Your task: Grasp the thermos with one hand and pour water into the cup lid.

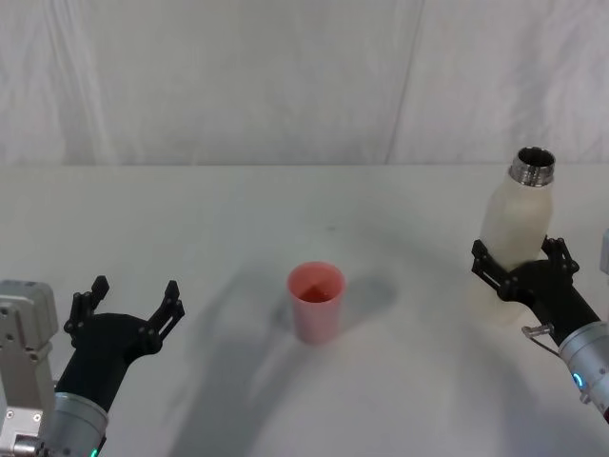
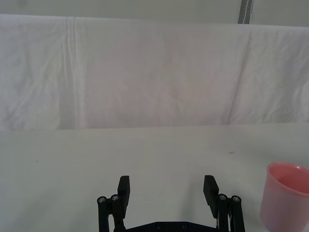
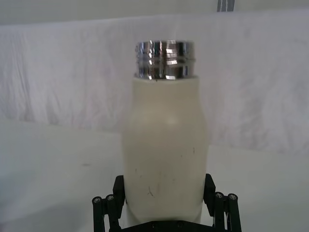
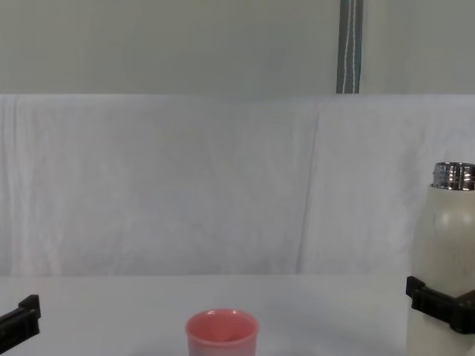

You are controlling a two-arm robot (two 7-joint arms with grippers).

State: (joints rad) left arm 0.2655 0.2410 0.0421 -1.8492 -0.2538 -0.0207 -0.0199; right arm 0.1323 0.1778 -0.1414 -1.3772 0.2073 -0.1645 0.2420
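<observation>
Left gripper point(image 1: 132, 303) low at near left, fingers spread wide, nothing between: parked, leaving pour to other arm. Cup lid point(image 1: 316, 301) upright mid-table, mouth up, well right of left gripper and well left of right one: placed as open target. Right gripper point(image 1: 520, 262) far right, fingers either side of thermos point(image 1: 515, 215), open around lower body; bottle upright, uncapped steel neck up. Gripping this low would likely leave neck free for tipping.

Matt cream thermos point(image 3: 164, 150) with glossy threaded steel neck, smooth pink cup lid point(image 1: 316, 301), apparently plastic, creased white cloth backdrop point(image 4: 185, 185)
</observation>
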